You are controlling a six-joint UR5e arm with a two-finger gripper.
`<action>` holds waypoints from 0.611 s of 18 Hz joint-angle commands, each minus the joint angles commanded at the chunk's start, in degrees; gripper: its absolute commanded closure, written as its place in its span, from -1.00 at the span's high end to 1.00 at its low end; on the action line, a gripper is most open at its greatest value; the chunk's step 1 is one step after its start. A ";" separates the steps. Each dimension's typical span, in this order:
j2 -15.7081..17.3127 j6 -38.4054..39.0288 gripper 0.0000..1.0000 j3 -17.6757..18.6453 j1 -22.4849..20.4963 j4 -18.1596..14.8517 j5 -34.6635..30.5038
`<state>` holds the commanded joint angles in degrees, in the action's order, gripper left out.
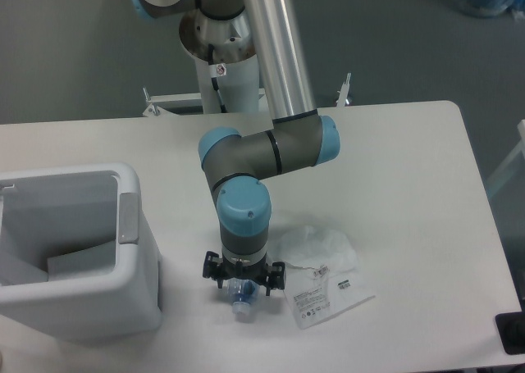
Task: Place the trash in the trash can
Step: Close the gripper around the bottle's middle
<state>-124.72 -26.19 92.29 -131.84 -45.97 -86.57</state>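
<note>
2 pieces of trash lie on the bench point(410, 168), both outside the bin point(135, 250): a bottle point(241, 296) directly under the arm's wrist, and a bag point(318, 250) just to its right, with the printed label end point(328, 295) spread flat toward the front edge. The fingers point(240, 288) point straight down over the bottle, and the wrist hides most of them, but they are spread open, not clenched on it; only the bottle's capped end shows below the wrist. The bin stands at the bench's left, well apart from the trash, its opening facing up and something pale lying at the bottom. Judging from this, the bottle is not grasped and neither item has reached the bin yet. The risks follow from the bottle itself: it is slim, round and smooth, so a grip closing off-centre could squirt it sideways or roll it toward the bag or the front edge. A light grip near 1 end could let it tilt and slip during the carry. The bag's edge lies close to the bottle, so it might get snagged and dragged along. The bin's thick walls stand tall, and a low carry could knock the bottle against the rim.
</note>
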 joint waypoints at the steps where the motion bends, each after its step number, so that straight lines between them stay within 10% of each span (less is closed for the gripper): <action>1: 0.00 0.00 1.00 0.00 0.00 0.00 0.00; 11: -0.70 0.18 0.78 -0.35 0.26 0.09 -0.26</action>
<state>-125.42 -26.02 91.93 -131.57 -45.88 -86.84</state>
